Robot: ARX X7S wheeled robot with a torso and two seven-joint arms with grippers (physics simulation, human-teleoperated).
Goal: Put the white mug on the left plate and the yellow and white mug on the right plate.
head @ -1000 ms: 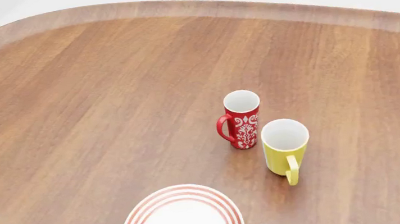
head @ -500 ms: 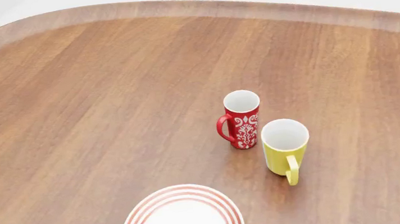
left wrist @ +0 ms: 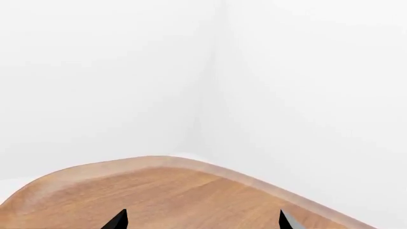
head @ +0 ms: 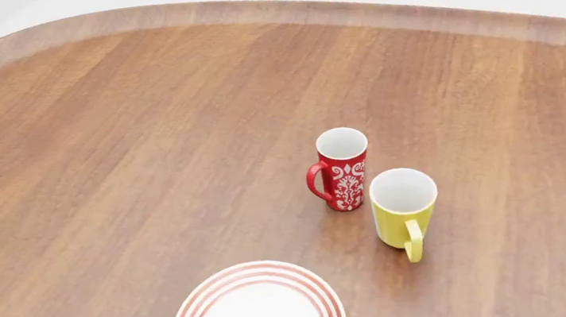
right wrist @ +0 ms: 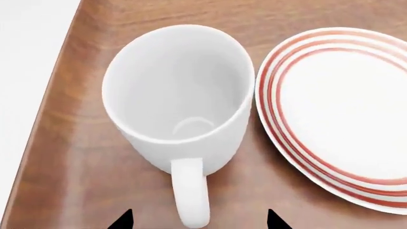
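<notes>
White mug (right wrist: 178, 100) upright on table (right wrist: 127, 14) near its edge, handle toward right gripper (right wrist: 198, 220). Gripper tips spread wide either side of handle, apparently not touching. Ringed plate (right wrist: 337, 109) just beside mug. Yellow and white mug (head: 404, 207) upright mid-table, beside red patterned mug (head: 342, 169). Left gripper (left wrist: 202, 220) spread wide, holding nothing, over table's curved edge.

A red mug (head: 343, 169) with a white floral pattern and a white inside is seen standing upright on a wooden table (head: 134, 167), right of the middle, with its handle turned to the left. The table's far edge is rounded and lighter in tone. Beyond it, plain white walls (left wrist: 127, 71) are shown meeting in a corner.
</notes>
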